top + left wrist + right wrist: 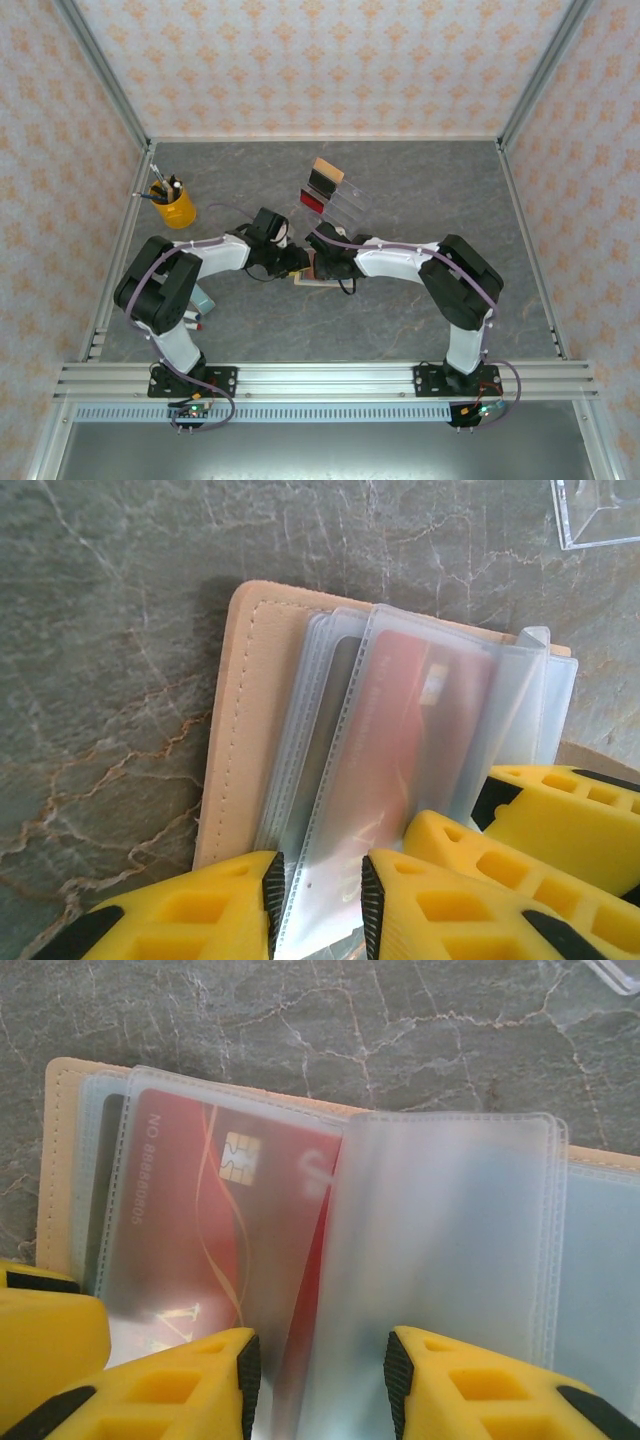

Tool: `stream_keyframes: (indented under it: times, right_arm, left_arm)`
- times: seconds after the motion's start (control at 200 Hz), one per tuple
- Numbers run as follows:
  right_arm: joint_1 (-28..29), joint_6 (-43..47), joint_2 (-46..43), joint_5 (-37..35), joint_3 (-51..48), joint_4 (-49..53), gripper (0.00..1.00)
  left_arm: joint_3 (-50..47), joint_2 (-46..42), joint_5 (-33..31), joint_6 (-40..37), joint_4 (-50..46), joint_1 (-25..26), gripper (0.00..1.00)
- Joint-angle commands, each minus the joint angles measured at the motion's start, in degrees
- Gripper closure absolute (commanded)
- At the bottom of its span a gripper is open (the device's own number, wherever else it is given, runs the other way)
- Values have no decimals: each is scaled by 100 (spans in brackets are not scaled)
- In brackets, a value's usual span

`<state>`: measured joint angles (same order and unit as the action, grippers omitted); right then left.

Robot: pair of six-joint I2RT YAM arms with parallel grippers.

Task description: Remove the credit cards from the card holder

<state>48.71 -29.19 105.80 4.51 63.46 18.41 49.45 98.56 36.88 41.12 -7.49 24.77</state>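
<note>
Red credit card (pixel 220 1220), likely stiff and slick, sits in floppy sleeves (pixel 450 1240) of card holder (pixel 55 1160); pinch its bare edge. Left gripper (pixel 318 880) and right gripper (pixel 320 1360) straddle sleeves; grip unclear.

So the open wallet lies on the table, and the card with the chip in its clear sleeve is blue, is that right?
Not quite. The card is red, not blue; the right wrist view shows it plainly. The rest holds: it has a chip, it sits in a clear sleeve, and the wallet lies open on the table.
</note>
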Motion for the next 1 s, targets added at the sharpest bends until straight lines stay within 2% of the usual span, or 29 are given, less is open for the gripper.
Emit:
stream_keyframes:
  times: [0.0, 0.32, 0.515, 0.996]
  right_arm:
    - [-69, -129, 166, 80, -229, 346, 60]
    - [-91, -175, 187, 197, -289, 229, 60]
    - [-116, -229, 243, 264, -326, 172, 63]
    - [-142, -328, 242, 381, -438, 44, 67]
  left_arm:
    - [107, 129, -132, -31, -383, 54, 70]
    - [285, 286, -23, -356, -872, 71, 71]
    - [371, 372, 283, -460, -834, 71, 74]
    - [445, 418, 698, -447, -599, 71, 74]
